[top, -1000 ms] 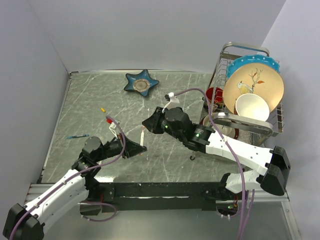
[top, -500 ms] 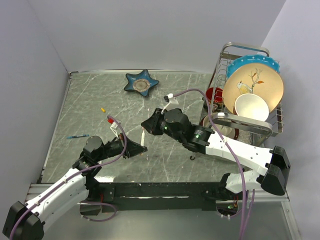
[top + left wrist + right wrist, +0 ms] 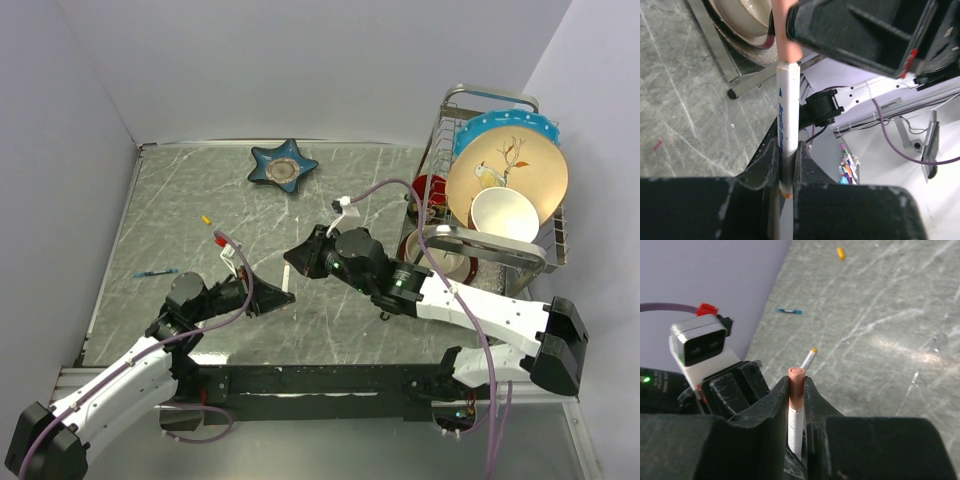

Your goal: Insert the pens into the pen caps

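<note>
Left hand (image 3: pixel 786 167) clamps white pen (image 3: pixel 788 110) shaft; right hand (image 3: pixel 797 392) clamps red-orange cap (image 3: pixel 795 380) at pen's 12 o'clock end, axes aligned so cap can seat.

One piece of print shows. In the left wrist view, a line of blue lettering runs lengthwise along the barrel of the white pen (image 3: pixel 788 120). A small blue triangular mark sits just above it, toward the end that meets the salmon pen cap (image 3: pixel 788 47). The letters are too blurred to read, so no word, brand or number can be made out. In the right wrist view the visible side of the barrel shows no print, and in the top view the pen is too small to tell. Nothing else in the pictures carries legible text.
</note>
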